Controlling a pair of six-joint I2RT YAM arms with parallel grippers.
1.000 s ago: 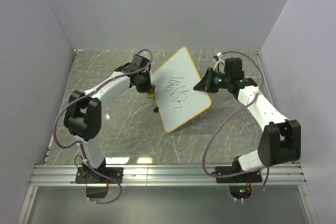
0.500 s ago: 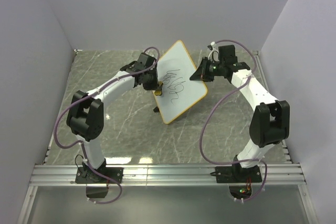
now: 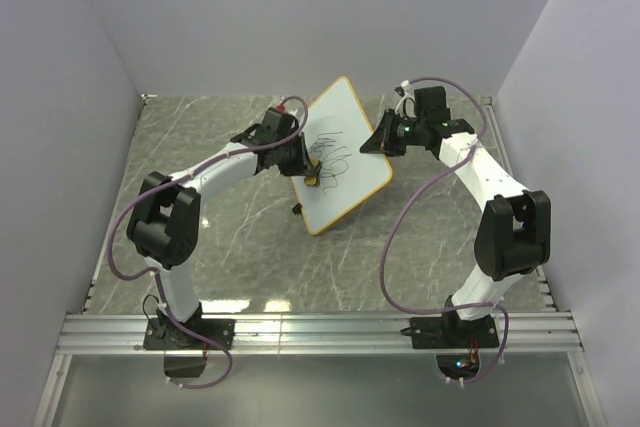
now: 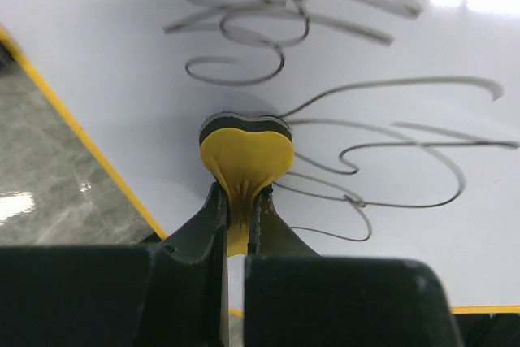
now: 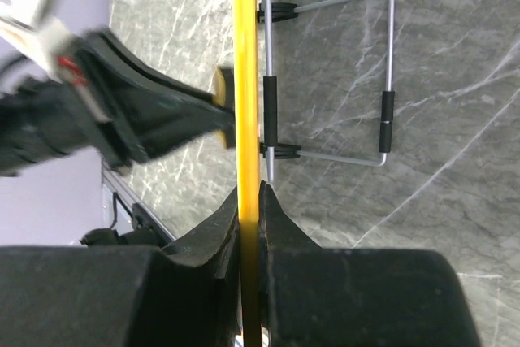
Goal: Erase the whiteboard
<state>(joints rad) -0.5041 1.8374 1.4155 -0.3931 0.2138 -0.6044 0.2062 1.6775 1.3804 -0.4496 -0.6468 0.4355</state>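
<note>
The whiteboard (image 3: 345,147), white with an orange-yellow frame and black scribbles (image 3: 333,155), is held tilted above the table. My right gripper (image 3: 381,144) is shut on its right edge; the right wrist view shows the frame (image 5: 245,54) edge-on, pinched in the gripper (image 5: 249,193). My left gripper (image 3: 306,173) is shut on a small yellow eraser (image 3: 313,182). In the left wrist view the eraser (image 4: 246,148), pinched in the gripper (image 4: 240,201), presses on the board face (image 4: 122,54) at the left end of the lower scribbles (image 4: 390,152).
The board's wire stand (image 5: 386,79) with black sleeves sticks out behind it over the grey marble tabletop (image 3: 220,217). Purple-grey walls close in the back and both sides. A metal rail (image 3: 320,332) runs along the near edge by the arm bases.
The right gripper moved the board slightly back, then held still. The left gripper carried the eraser from the board's left edge onto its face, reaching the scribbles.
</note>
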